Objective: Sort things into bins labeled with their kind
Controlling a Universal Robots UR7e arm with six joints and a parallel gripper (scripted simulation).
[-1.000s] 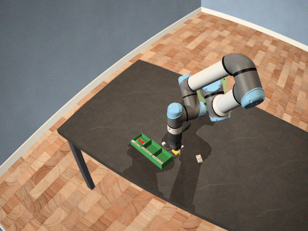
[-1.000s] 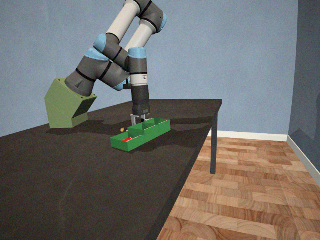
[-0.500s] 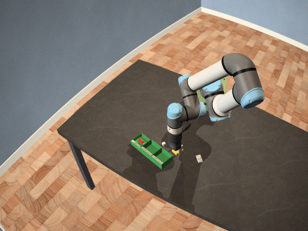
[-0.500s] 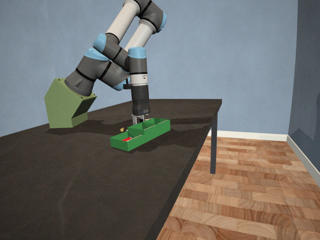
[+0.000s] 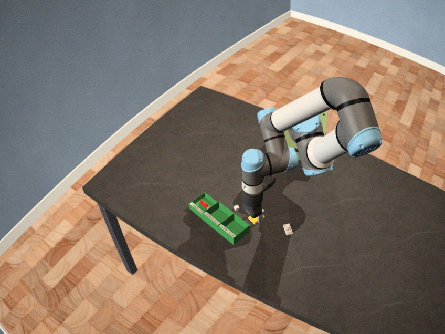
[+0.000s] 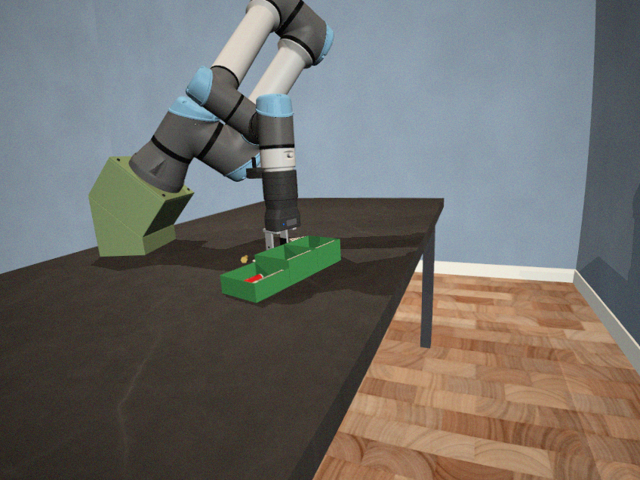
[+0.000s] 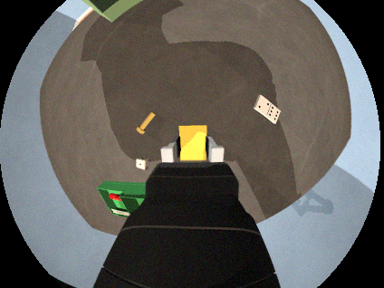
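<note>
In the top view, the pincer (image 5: pixel 257 218) (image 6: pixel 276 246) (image 7: pixel 193 142) points down at the yellow block (image 5: pixel 253 219) (image 7: pixel 193 142), low over the counter (image 5: pixel 150 162) (image 6: pixel 155 361) (image 7: pixel 217 68) and just beside one end of the row of three green bins (image 5: pixel 233 238) (image 6: pixel 309 262) (image 7: pixel 122 185). The red cylinder (image 5: pixel 204 204) (image 6: pixel 253 278) (image 7: pixel 115 196) lies in the bin at the other end; the middle bin and the one nearest the block hold nothing visible. Each bin has a label on its front edge, too small to read surely. The die (image 5: pixel 236 207) (image 7: pixel 141 164) sits near the bins, and the domino (image 5: pixel 287 229) (image 7: pixel 267 109) lies apart, on the far side of the pincer from them.

In the exterior view, the bins stand on the counter and hide the block — the fingertips too, in part. The yellow bolt (image 6: pixel 244 259) (image 7: pixel 146 123) lies behind the row.

In the wrist view, the pincer's fingers are partly open, one on each side of the block, their dark pads right at its sides — I cannot tell whether they grip it. The bolt, die and domino all lie outside the fingers.
</note>
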